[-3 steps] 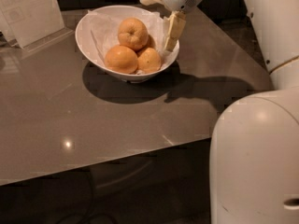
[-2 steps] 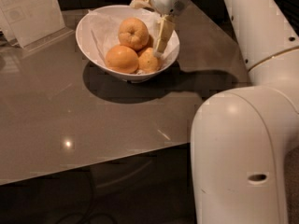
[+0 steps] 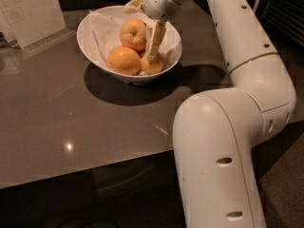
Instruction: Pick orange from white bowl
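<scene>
Gripper (image 3: pixel 145 23) has shifted left and dipped lower into the bowl (image 3: pixel 84 44), and the arm (image 3: pixel 247 46) now fills more of the right side. Camera view: we see the jaws spread. One finger (image 3: pixel 156 41) hangs just right of the orange (image 3: pixel 133 33), the other is up by the far rim. The orange rests on the smoother fruits (image 3: pixel 123 60), ungrasped. We judge closing comes next.

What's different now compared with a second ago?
The gripper has moved left and lower into the white bowl, open around the orange. The arm has swung into the foreground. Nothing has been taken hold of yet. The orange, the deeper-orange fruit, the bowl and the table stayed put.
</scene>
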Motion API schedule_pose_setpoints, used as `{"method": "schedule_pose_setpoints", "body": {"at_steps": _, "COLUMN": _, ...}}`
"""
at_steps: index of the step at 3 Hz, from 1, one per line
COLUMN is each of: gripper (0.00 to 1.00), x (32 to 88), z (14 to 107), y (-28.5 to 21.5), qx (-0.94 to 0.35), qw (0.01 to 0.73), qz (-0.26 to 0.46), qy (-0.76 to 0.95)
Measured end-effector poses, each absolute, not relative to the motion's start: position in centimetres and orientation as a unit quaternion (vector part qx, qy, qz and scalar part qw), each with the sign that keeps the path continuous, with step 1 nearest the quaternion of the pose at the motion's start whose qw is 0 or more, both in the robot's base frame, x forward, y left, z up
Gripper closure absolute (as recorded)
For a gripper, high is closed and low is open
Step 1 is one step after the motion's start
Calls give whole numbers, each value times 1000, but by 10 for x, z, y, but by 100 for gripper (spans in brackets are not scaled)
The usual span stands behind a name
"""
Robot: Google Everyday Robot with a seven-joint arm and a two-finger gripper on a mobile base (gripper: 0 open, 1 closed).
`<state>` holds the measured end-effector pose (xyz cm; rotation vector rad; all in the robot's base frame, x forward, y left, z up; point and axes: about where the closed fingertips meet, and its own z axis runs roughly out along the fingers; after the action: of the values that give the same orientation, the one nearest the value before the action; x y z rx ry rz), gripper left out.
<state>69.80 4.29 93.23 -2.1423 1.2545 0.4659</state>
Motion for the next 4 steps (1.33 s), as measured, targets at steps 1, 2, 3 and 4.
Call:
{"method": "schedule_pose_setpoints", "body": {"at_steps": 1, "gripper": 19, "x": 707, "z": 934, "y": 50, "qx": -802, "qw": 319, "qz": 169, "qy": 476}}
{"method": "schedule_pose_setpoints", "body": {"at_steps": 2, "gripper": 42, "x": 714, "z": 934, "y": 56, "qx": -798, "qw": 329, "qz": 166, "qy": 477}}
{"method": "schedule_pose_setpoints", "body": {"at_steps": 3, "gripper": 65, "x": 714, "z": 934, "y": 56, "qx": -798, "qw": 329, "qz": 166, "qy": 477}}
{"method": "schedule_pose_setpoints", "body": {"at_steps": 4, "gripper": 89, "x": 714, "z": 934, "y": 56, "qx": -798, "qw": 329, "qz": 166, "qy": 477}}
